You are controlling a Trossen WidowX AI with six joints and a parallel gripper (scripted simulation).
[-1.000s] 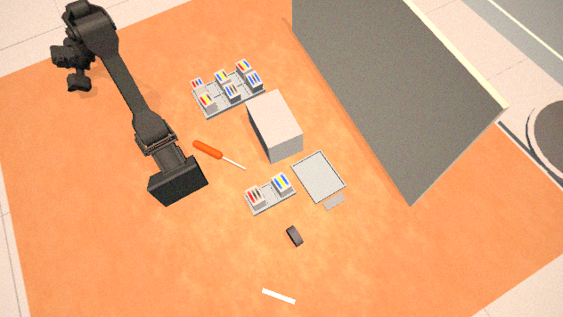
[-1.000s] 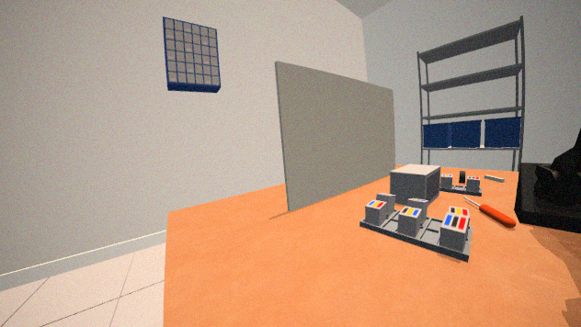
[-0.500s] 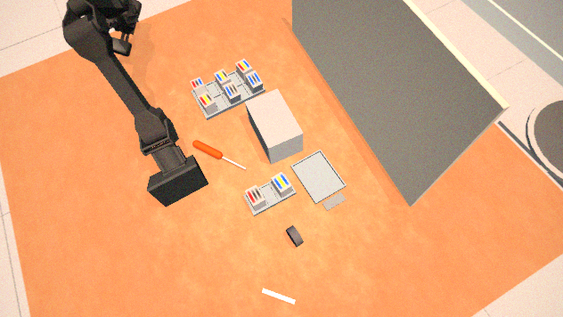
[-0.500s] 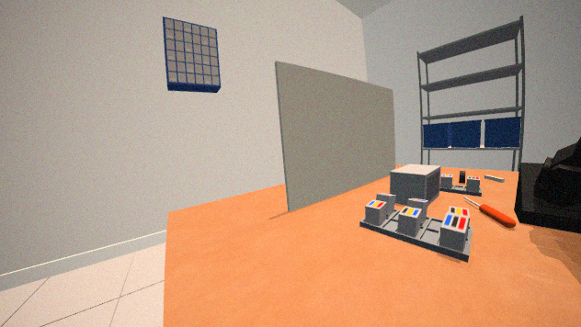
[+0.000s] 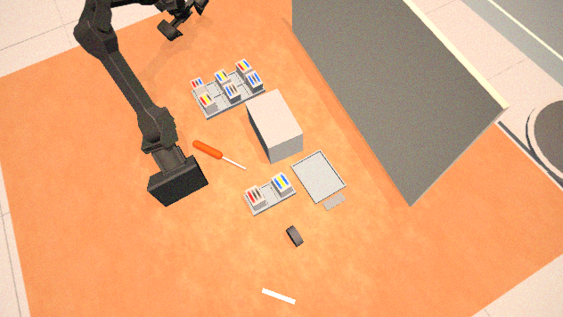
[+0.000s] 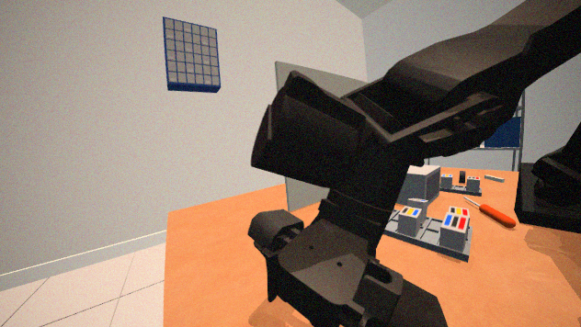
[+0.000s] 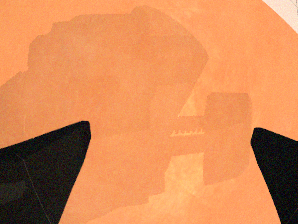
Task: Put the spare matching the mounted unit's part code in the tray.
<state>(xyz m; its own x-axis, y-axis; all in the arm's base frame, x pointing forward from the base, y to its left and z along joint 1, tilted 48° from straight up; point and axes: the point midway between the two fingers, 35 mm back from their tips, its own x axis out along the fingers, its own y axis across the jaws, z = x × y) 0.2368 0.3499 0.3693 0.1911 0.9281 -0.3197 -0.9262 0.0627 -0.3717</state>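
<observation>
The gripper's fingers (image 5: 185, 20) spread wide with nothing between them, out past the six-block rack (image 5: 227, 101) (image 6: 452, 250), and beyond that rack from them stands the grey box (image 5: 278, 126) (image 6: 422, 184), with the flat grey tray (image 5: 318, 177) and the two-block rack (image 5: 270, 197) (image 6: 461, 189) farther off still!

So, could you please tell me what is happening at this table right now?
The robot arm is handling nothing at the moment: its pincer is open over the orange table top. Spare blocks with coloured stripes stand on two racks, the larger and the smaller. The flat grey tray has no spare in it.
</observation>
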